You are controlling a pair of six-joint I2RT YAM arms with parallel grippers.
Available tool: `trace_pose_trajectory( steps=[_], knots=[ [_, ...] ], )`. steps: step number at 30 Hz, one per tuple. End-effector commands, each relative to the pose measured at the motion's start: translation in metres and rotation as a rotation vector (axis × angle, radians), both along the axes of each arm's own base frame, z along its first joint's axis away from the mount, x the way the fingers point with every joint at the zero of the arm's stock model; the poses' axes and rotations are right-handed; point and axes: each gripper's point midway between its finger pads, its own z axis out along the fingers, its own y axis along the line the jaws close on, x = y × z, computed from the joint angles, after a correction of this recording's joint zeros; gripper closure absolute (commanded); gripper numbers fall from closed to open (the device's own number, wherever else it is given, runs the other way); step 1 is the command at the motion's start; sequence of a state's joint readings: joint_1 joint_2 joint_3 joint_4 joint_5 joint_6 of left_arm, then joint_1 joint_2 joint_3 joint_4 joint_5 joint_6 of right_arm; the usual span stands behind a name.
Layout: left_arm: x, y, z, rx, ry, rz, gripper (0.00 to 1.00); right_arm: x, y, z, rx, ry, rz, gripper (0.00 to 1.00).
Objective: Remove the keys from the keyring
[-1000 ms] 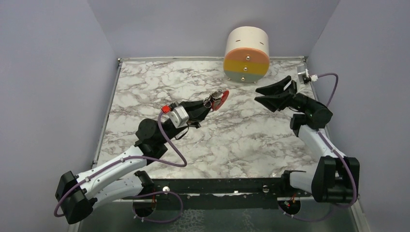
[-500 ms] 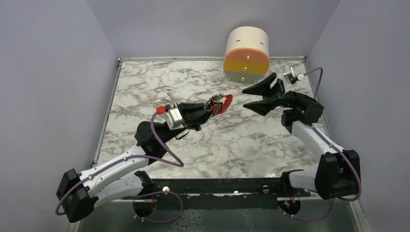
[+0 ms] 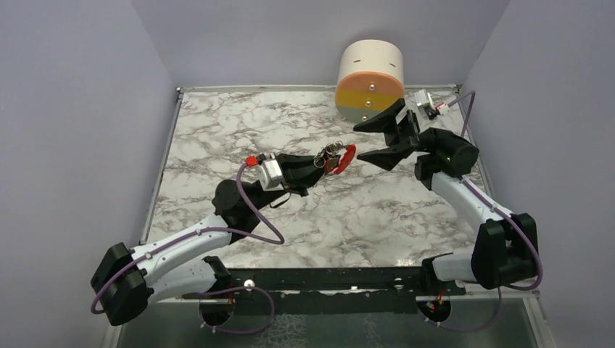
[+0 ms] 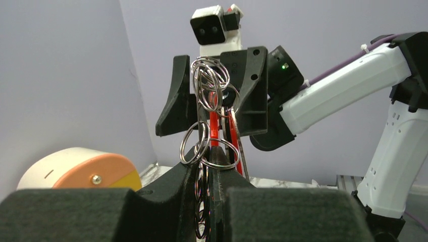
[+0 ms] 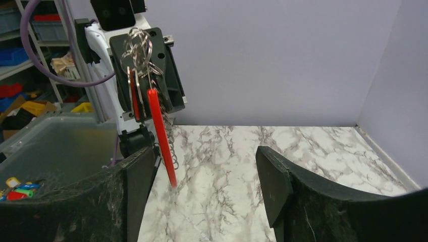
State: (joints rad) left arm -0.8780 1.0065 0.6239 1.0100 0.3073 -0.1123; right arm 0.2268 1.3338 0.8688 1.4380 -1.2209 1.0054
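The left claw (image 3: 318, 162) is clamped on the keyring (image 3: 332, 151), holding it in the air above the middle of the marble worktop (image 3: 217, 130). In the top view the bunch of silver rings sticks out of the claw's tips toward 2 o'clock, and the red curved clip (image 3: 347, 157) hangs on its 3 o'clock side. In the left wrist view the rings and short chain rise straight up from between the pinching fingers. I cannot pick the keys out from the rings.

The right claw (image 3: 358, 141) stands wide apart and holds nothing. It faces the keyring from 3 o'clock, with one finger near 1 o'clock of the clip and the other just beside the clip's end. Whether it touches is unclear.

A cream drum (image 3: 370, 72) with orange, yellow and grey bands sits at the worktop's 12 o'clock edge.
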Motion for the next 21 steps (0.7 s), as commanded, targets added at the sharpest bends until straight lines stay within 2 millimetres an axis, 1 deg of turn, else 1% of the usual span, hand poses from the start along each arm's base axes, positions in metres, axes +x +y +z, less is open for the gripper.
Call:
trace_pose_trajectory(
  steps=[1, 3, 6, 9, 14, 18, 21],
  knots=[
    [-0.003, -0.003, 0.013, -0.038, -0.041, -0.027, 1.00, -0.031, 0.000, 0.026, 0.074, -0.358, 0.030, 0.27],
    [-0.002, -0.005, 0.013, -0.039, -0.041, -0.029, 1.00, -0.033, 0.004, 0.027, 0.076, -0.357, 0.047, 0.31],
    [-0.003, -0.006, 0.014, -0.043, -0.046, -0.041, 1.00, -0.030, 0.007, 0.026, 0.075, -0.348, 0.053, 0.39],
    [-0.004, -0.006, 0.017, -0.049, -0.054, -0.045, 1.00, -0.026, 0.008, 0.026, 0.076, -0.337, 0.050, 0.43],
    [-0.005, -0.008, 0.016, -0.053, -0.058, -0.053, 1.00, -0.027, 0.010, 0.025, 0.075, -0.334, 0.059, 0.48],
    [-0.007, -0.010, 0.018, -0.068, -0.064, -0.076, 1.00, -0.028, 0.012, 0.025, 0.073, -0.330, 0.067, 0.55],
    [-0.008, -0.011, 0.019, -0.077, -0.067, -0.084, 1.00, -0.029, 0.014, 0.026, 0.072, -0.330, 0.074, 0.58]
  ],
)
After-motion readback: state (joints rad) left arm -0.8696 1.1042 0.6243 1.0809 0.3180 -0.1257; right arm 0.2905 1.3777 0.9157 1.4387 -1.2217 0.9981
